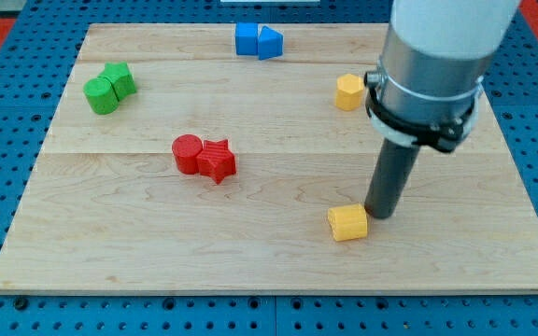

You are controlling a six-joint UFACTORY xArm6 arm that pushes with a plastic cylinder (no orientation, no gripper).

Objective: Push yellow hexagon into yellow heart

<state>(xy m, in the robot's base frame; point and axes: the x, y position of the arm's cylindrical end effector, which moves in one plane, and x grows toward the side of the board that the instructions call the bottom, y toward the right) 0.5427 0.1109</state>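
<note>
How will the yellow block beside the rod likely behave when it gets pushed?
The yellow block looks low and flat-bottomed, so it will probably slide, not tip. My tip stands at its right edge, off-centre, so it may turn. The wooden board looks smooth.

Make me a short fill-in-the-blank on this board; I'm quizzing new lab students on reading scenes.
1. My tip stands just to the view's ____ of the lower yellow block.
2. The other yellow block lies toward the view's ____ from it.
3. The red star touches a red ____.
4. The pair nearest the view's top edge is ____.

Missing words: right; top; cylinder; blue
</note>
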